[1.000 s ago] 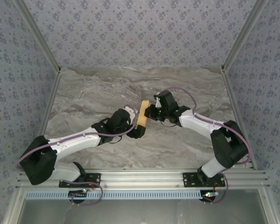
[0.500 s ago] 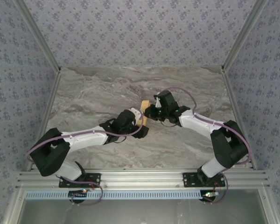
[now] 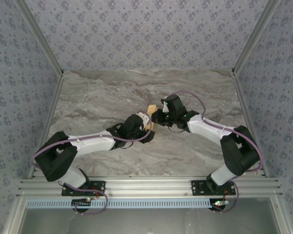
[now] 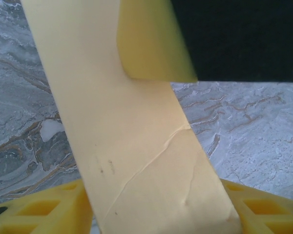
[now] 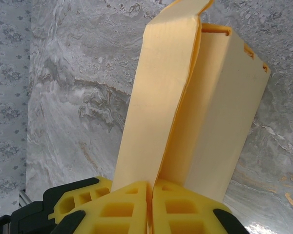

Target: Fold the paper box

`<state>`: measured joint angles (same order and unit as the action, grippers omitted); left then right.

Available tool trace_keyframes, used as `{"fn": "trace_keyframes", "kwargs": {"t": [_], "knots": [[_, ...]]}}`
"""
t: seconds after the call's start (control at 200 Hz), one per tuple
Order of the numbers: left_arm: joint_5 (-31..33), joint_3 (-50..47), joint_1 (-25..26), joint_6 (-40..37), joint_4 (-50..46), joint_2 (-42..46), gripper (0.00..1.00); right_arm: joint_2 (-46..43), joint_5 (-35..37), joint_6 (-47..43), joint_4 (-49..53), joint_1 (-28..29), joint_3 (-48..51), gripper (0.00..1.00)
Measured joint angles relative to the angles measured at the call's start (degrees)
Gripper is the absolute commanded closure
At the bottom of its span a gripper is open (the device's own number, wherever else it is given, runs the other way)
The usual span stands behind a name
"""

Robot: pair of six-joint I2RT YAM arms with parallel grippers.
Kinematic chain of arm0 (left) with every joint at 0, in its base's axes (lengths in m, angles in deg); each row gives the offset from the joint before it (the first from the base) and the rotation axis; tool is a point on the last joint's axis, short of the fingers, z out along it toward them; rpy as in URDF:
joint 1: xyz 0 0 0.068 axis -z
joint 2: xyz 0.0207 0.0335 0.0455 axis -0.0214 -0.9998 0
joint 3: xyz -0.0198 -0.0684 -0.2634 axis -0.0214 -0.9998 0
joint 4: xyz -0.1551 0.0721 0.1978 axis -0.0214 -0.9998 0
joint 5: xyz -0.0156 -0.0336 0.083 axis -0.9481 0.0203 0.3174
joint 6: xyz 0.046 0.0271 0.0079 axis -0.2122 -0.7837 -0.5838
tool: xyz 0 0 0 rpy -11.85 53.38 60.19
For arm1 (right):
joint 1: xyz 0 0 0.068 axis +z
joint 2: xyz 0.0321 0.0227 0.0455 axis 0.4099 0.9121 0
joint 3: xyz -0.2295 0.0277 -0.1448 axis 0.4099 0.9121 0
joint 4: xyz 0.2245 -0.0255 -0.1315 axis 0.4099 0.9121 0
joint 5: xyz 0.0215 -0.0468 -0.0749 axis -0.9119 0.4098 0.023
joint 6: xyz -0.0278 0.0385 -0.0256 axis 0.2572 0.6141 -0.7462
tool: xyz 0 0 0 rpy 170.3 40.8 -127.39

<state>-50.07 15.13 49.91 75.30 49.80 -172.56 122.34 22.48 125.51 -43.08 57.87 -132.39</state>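
Note:
The paper box (image 3: 150, 109), yellow-orange card, is held up off the marble between both arms at the table's middle. My right gripper (image 3: 156, 117) is shut on it: in the right wrist view the two fingers (image 5: 122, 204) meet on a thin wall of the box (image 5: 210, 107), whose side panel stands partly away from the body. My left gripper (image 3: 147, 127) is at the box's near end. In the left wrist view the creased panel (image 4: 136, 146) fills the gap between the fingers (image 4: 39, 209); whether they press on it I cannot tell. A loose flap (image 4: 151, 44) curls at the top.
The marble table (image 3: 97, 97) lies bare around the arms, with patterned walls on three sides and a metal rail (image 3: 146, 186) along the near edge. The right arm's dark body (image 4: 239, 39) sits just beyond the box.
The left arm has pushed forward and right, bringing its gripper onto the box's near end, and its fingers have narrowed around the card. The right gripper and box have stayed put.

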Motion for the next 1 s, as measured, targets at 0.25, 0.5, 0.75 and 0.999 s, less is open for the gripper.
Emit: {"fn": "trace_keyframes", "kwargs": {"t": [0.25, 0.5, 0.75, 0.999], "knots": [[0.26, 0.00, -0.46, -1.18, 0.26, 0.00, 0.47, -0.59, 0.68, -0.04, 0.48, 0.00, 0.00, 0.80], [-1.53, -0.04, -2.23, -3.72, 0.61, 0.33, 0.52, -4.76, 1.97, -1.68, 4.70, -1.29, 0.00, 0.63], [-4.74, -0.04, -4.98, -8.48, -0.26, 1.79, 0.56, -12.44, 1.57, -9.73, 8.79, -6.25, -0.26, 0.52], [-10.45, 1.95, -8.17, -18.29, -4.11, 1.79, 0.59, -16.55, 0.31, -21.46, 12.46, -13.51, -0.63, 0.50]]}}
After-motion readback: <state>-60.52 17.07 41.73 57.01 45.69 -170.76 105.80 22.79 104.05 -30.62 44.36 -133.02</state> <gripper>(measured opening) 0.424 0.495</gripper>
